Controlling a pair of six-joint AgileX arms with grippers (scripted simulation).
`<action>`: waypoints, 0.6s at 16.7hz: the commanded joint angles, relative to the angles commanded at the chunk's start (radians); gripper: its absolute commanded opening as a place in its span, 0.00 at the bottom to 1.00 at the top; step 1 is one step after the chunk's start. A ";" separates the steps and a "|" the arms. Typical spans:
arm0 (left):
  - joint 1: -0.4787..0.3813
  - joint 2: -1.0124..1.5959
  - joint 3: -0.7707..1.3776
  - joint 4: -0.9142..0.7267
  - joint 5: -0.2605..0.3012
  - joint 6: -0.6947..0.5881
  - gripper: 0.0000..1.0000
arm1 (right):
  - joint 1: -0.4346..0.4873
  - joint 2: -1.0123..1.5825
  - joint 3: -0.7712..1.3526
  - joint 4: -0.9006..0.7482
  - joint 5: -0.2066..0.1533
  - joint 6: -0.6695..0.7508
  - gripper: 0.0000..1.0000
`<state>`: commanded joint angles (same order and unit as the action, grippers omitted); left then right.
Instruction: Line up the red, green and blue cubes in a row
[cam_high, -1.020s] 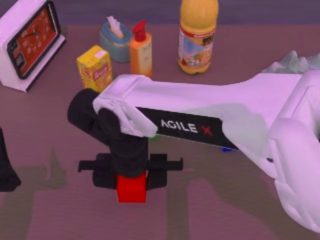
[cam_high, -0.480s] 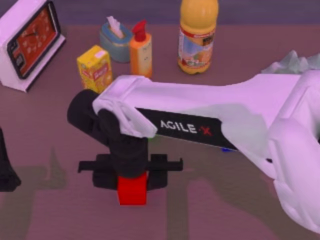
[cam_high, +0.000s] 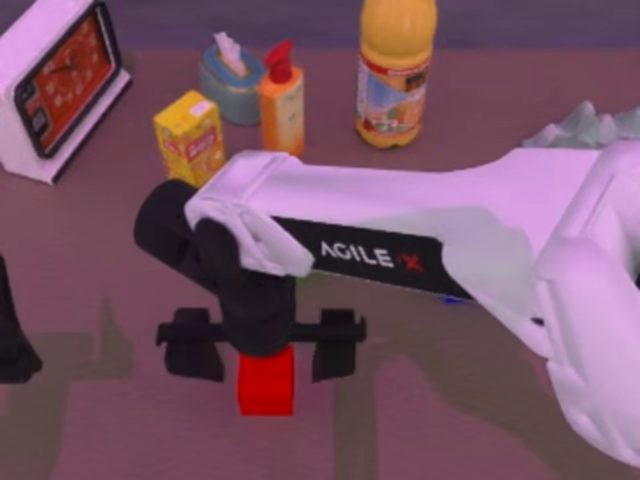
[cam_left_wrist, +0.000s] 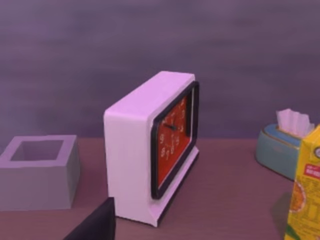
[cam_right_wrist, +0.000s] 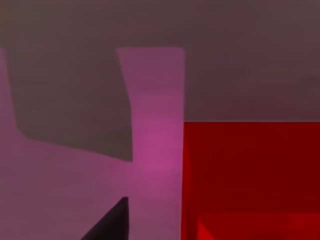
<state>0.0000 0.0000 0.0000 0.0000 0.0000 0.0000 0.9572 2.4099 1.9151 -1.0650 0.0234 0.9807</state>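
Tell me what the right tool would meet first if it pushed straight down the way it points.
Probably the red cube. The right tool stands open directly above it, fingers spread to either side; the table would come next. Depth is unclear.

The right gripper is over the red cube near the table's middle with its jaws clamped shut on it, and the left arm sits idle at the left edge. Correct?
Not quite. In the top view the right gripper is over the red cube, but its jaws stand spread wide, clear of the cube's sides. The left arm does sit idle at the left edge.
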 joint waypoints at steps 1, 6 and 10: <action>0.000 0.000 0.000 0.000 0.000 0.000 1.00 | 0.000 0.000 0.000 0.000 0.000 0.000 1.00; 0.000 0.000 0.000 0.000 0.000 0.000 1.00 | -0.001 -0.001 0.004 -0.003 0.000 -0.001 1.00; 0.000 0.000 0.000 0.000 0.000 0.000 1.00 | 0.004 -0.022 0.097 -0.120 0.000 0.002 1.00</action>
<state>0.0000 0.0000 0.0000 0.0000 0.0000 0.0000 0.9617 2.3882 2.0124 -1.1847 0.0230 0.9829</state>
